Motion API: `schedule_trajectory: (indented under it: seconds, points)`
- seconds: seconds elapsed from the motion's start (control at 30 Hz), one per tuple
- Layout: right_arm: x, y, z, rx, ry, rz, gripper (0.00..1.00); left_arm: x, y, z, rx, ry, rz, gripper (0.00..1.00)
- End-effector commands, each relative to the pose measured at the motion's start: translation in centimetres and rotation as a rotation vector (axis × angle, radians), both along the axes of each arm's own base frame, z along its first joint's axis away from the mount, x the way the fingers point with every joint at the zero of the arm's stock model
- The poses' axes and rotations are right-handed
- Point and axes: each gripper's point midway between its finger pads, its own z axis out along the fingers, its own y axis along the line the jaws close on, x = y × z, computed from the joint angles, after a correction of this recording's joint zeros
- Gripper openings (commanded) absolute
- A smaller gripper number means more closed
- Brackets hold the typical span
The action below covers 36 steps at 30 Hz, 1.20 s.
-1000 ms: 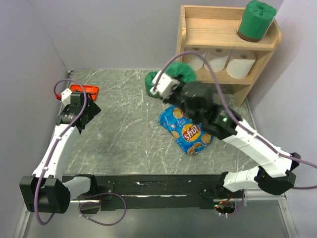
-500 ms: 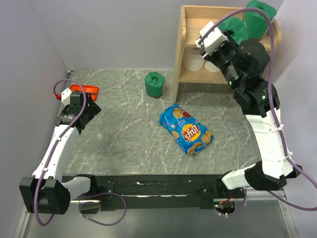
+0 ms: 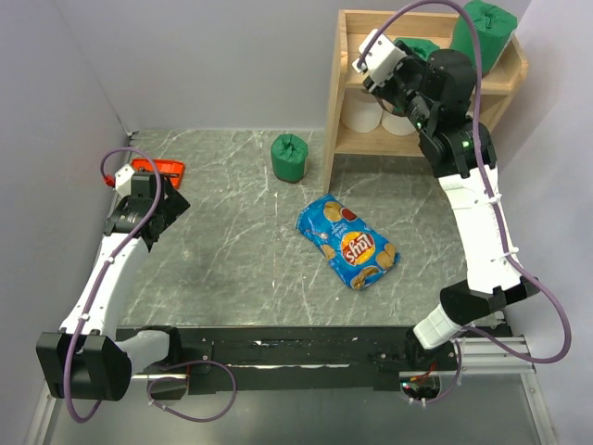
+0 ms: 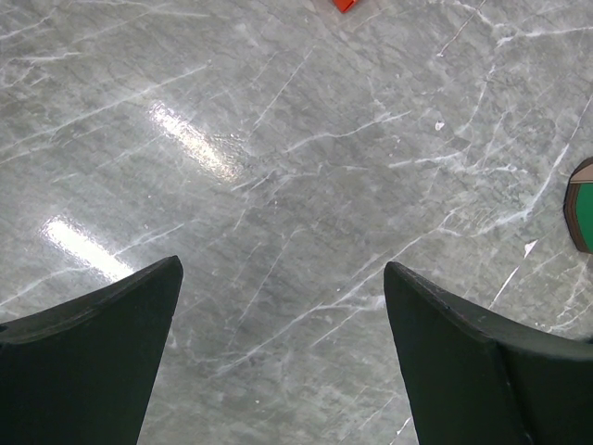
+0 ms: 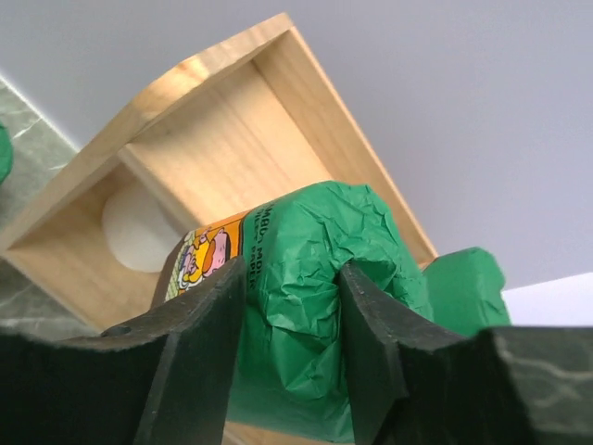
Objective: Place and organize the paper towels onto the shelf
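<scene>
The wooden shelf (image 3: 347, 88) stands at the back right. One green-wrapped roll (image 3: 483, 35) stands on its top tier at the right. My right gripper (image 3: 417, 57) is shut on a second green roll (image 5: 320, 278) and holds it over the top tier, left of the first; its green top (image 3: 419, 46) shows above the wrist. White rolls (image 3: 359, 113) sit in the lower tier, partly hidden by the arm. A third green roll (image 3: 289, 156) stands on the table left of the shelf. My left gripper (image 4: 283, 306) is open and empty over bare table at the left.
A blue chip bag (image 3: 347, 241) lies mid-table in front of the shelf. A red flat tool (image 3: 159, 170) lies at the back left by my left gripper. Grey walls close the left, back and right sides. The third green roll's edge (image 4: 582, 204) shows in the left wrist view.
My right arm has lifted the green roll from beside the shelf front up to the top tier and moved it slightly left. The left arm has not moved.
</scene>
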Motion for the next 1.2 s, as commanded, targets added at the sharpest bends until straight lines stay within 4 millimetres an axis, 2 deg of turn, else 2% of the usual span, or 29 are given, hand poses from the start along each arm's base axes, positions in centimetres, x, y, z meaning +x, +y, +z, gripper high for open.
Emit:
schedule_trajectory:
  seconds: [0.0,0.2,0.63,0.8,1.1,1.17]
  points:
    - [-0.4,-0.9,5.6,0.032,-0.179,0.008,0.48,0.3,0.0,1.0,-0.004,-0.048,0.000,0.96]
    - [0.8,-1.0,5.1,0.012,-0.177,0.003,0.45,0.3,0.1,0.8,-0.002,-0.042,0.001,0.96]
    - [3.6,-2.5,6.5,-0.028,-0.275,-0.060,0.44,0.3,0.1,1.0,0.000,-0.047,0.004,0.96]
    - [6.0,-3.0,5.5,-0.058,-0.277,-0.080,0.44,0.3,0.1,0.9,0.001,-0.042,0.002,0.96]
    - [9.6,-4.7,5.7,-0.039,-0.334,-0.100,0.45,0.4,-0.1,0.7,-0.005,-0.040,-0.011,0.96]
    - [10.2,-4.7,5.8,-0.033,-0.349,-0.089,0.50,0.5,-0.4,0.7,-0.010,-0.041,-0.025,0.96]
